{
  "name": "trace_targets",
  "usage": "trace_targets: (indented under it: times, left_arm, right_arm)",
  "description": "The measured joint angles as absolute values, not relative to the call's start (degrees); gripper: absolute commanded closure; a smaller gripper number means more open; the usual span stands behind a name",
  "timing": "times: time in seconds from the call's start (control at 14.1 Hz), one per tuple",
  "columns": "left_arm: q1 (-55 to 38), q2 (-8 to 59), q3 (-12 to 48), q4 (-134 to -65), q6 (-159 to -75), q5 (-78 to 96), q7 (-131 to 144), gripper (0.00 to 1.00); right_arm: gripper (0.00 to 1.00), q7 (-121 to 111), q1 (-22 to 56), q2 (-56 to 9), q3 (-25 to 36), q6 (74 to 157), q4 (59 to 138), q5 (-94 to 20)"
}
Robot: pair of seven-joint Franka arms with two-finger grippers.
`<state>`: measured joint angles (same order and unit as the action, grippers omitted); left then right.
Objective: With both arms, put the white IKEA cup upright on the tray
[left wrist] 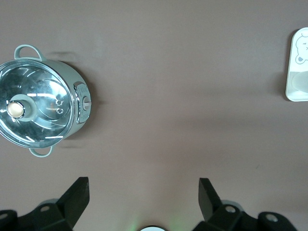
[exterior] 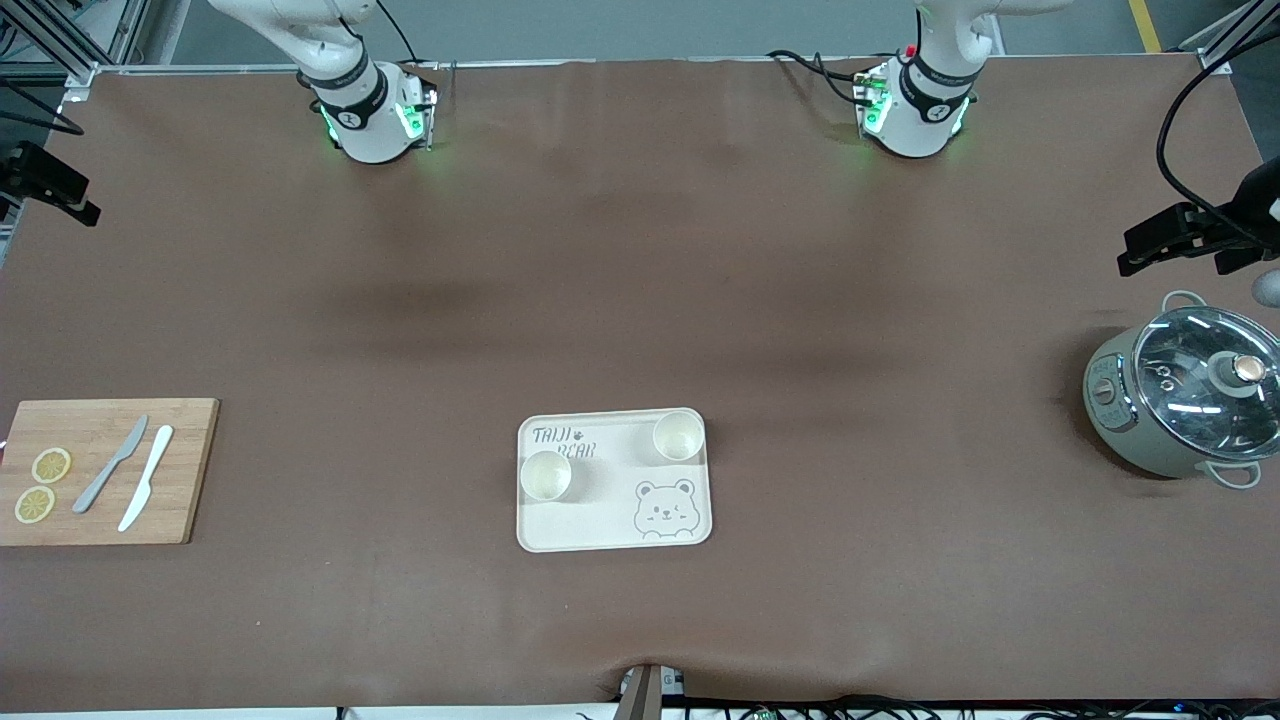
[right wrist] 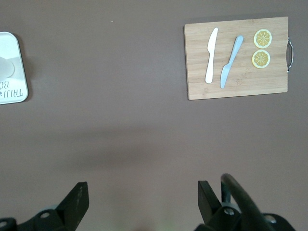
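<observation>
You had a wide table (exterior: pixel 640 250) covered in a matte brown cloth, faintly creased and shaded in soft patches. Grey floor (exterior: pixel 640 25) showed along the top of the front view, with a yellow stripe (exterior: pixel 1145 22) at one corner. Aluminium framing (exterior: pixel 60 45) stood at the table's corners, and black cables (exterior: pixel 900 708) ran along its nearest edge.

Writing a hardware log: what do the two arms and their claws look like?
Both arms are glossy white with black joint bands, black cables and green base lights. The left claw and right claw each have two matte black, wedge-shaped fingers.
</observation>
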<state>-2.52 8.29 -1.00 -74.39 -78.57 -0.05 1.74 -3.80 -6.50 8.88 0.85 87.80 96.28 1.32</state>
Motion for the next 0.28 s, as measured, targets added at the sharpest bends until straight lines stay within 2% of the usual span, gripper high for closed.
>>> trace_targets:
  times: [0.28]
  left_arm:
    - [-2.52, 8.29, -1.00, -74.39, -78.57, -0.05, 1.74, 0.00]
  right_arm:
    - [0.00, -3.81, -6.50, 8.47, 0.85, 87.80, 96.38, 1.32]
